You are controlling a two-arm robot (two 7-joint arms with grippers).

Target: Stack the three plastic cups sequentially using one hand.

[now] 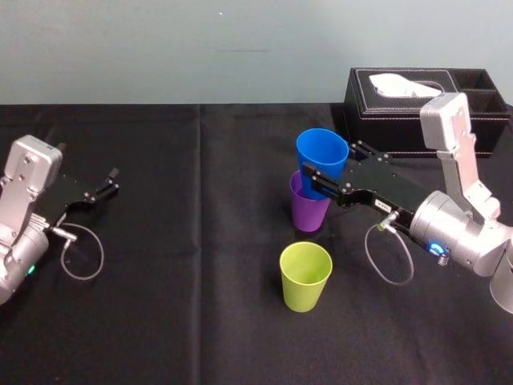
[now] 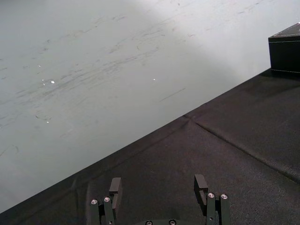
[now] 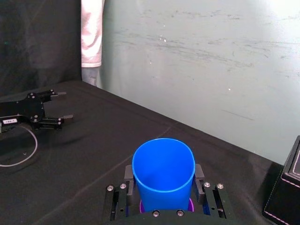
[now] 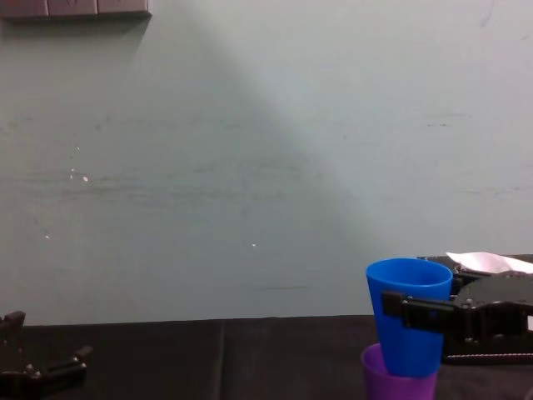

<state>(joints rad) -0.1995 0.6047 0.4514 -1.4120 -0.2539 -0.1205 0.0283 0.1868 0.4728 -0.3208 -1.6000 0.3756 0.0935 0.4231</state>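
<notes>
Gripper (image 1: 329, 160) clamping blue cup (image 1: 320, 147), in purple cup (image 1: 309, 213)

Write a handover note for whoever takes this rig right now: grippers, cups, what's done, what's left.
The right gripper is shut on the blue cup, whose base sits in the purple cup.
The left gripper is open, parked at the left of the table.
The yellow-green cup stands alone, nearer the robot.
Under way: blue into purple, not yet released.
Left: release, then stack the yellow-green cup.
</notes>
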